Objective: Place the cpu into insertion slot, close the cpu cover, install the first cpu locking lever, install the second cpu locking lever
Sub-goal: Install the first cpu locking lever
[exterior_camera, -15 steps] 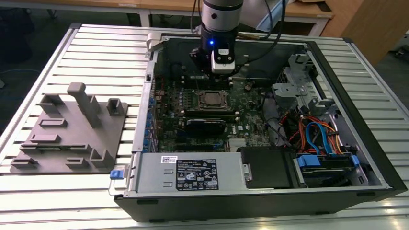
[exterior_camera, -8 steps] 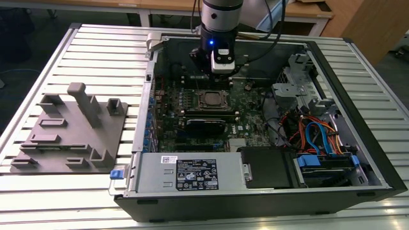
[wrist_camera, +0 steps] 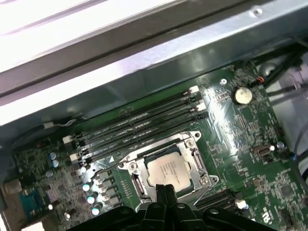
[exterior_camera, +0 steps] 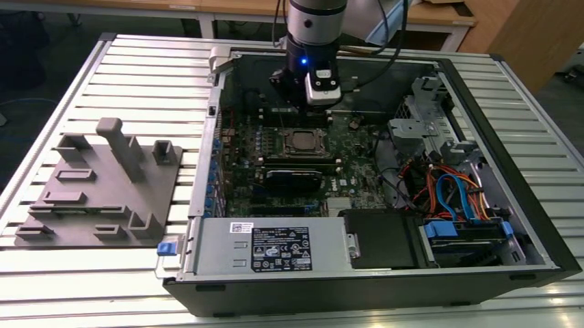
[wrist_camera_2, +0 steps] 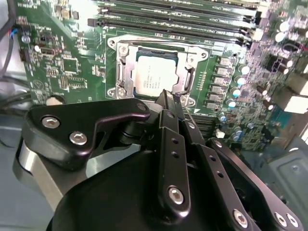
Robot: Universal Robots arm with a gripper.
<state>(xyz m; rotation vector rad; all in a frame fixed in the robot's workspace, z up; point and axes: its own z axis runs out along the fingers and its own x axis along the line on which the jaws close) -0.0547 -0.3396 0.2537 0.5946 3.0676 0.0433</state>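
The cpu [wrist_camera_2: 153,77] [wrist_camera: 168,170] lies flat in the insertion slot [exterior_camera: 304,142] on the green board, its silvery top showing. The cpu cover [wrist_camera_2: 122,72] [wrist_camera: 199,162], a silver frame, lies down around it. A thin wire lever [wrist_camera_2: 188,77] runs along one side of the socket, and another wire lever [wrist_camera: 107,165] sticks out from its corner. My gripper [wrist_camera_2: 171,98] [wrist_camera: 162,190] [exterior_camera: 301,109] hovers just off the socket's edge. Its two black fingers are pressed together with nothing between them.
Long black memory slots [wrist_camera: 139,127] run beside the socket. The case wall [wrist_camera: 144,57] rises behind them. A power supply [exterior_camera: 273,249] and a drive bay with blue and orange cables [exterior_camera: 456,198] fill the case's near side. A grey fixture plate [exterior_camera: 100,184] lies at the exterior view's left.
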